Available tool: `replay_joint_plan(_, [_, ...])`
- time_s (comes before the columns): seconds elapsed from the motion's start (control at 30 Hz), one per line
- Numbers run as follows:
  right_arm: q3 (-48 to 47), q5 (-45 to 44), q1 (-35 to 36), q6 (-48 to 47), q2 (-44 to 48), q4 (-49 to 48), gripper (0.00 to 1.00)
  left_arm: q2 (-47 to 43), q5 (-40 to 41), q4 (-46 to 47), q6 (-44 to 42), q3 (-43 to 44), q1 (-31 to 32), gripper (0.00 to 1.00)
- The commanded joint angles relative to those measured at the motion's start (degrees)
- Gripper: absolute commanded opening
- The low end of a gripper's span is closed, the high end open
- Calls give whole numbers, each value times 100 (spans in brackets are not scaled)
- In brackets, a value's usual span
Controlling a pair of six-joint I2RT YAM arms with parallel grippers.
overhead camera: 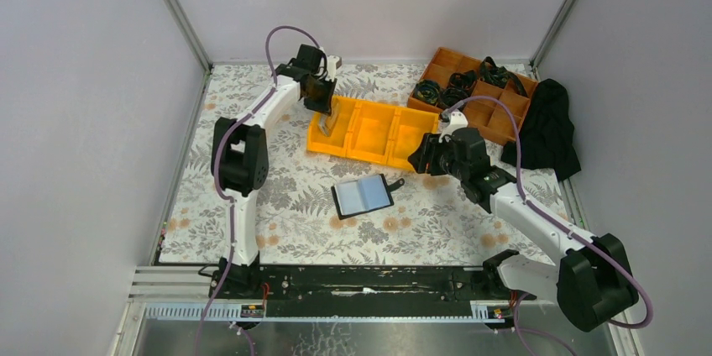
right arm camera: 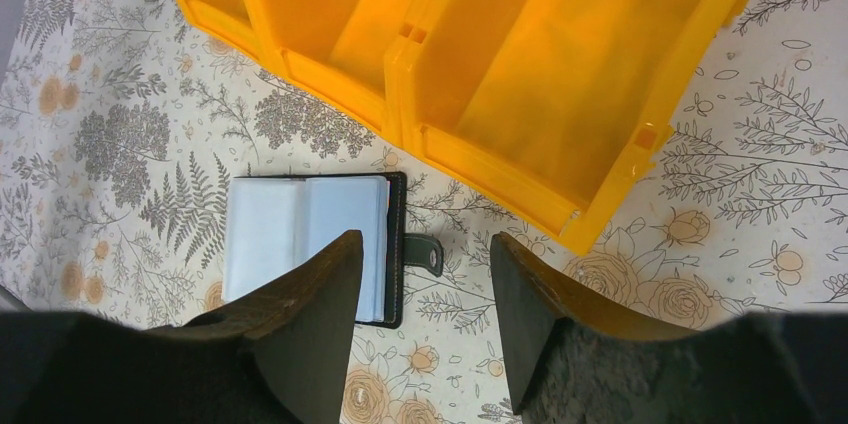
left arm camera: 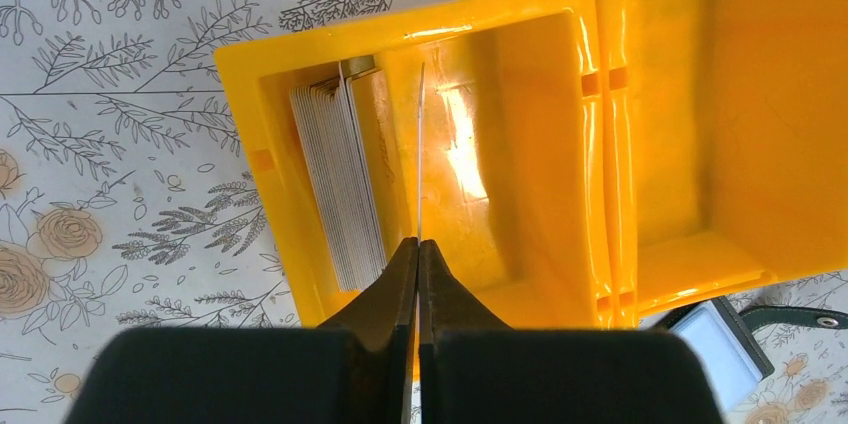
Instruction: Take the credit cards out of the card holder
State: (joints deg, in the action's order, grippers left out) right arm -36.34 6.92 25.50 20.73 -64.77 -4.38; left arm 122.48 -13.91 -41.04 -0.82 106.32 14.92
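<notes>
The card holder (overhead camera: 363,196) lies open on the flowered table, its clear sleeves facing up; it also shows in the right wrist view (right arm camera: 300,244) and at the corner of the left wrist view (left arm camera: 715,349). My left gripper (overhead camera: 326,112) (left arm camera: 418,242) is shut on one thin credit card (left arm camera: 421,144), seen edge-on, over the left compartment of the yellow bin (overhead camera: 348,154) (left arm camera: 400,29). A stack of pale credit cards (left arm camera: 340,184) stands against that compartment's left wall. My right gripper (overhead camera: 420,159) (right arm camera: 425,244) is open and empty, just right of the holder and in front of the bin (right arm camera: 500,169).
An orange-brown divided tray (overhead camera: 474,91) with black cables stands at the back right. A black cloth (overhead camera: 546,129) lies beside it at the right edge. The bin's middle and right compartments show no cards. Grey walls close the table on three sides.
</notes>
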Motion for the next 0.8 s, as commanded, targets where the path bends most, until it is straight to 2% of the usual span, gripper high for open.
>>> replay_joint_plan(0.0, [-32,-94,37,-89,-33,-187,57,119,40,-6,-128,238,55,0])
replay_joint_plan(0.57, [-83,-147,28,-78,-206,-169,57,312,407,88,-121,256,73,0])
replay_joint_plan(0.77, [-104,-180,27,-76,-220,-131,67,375,476,92,-74,263,83,0])
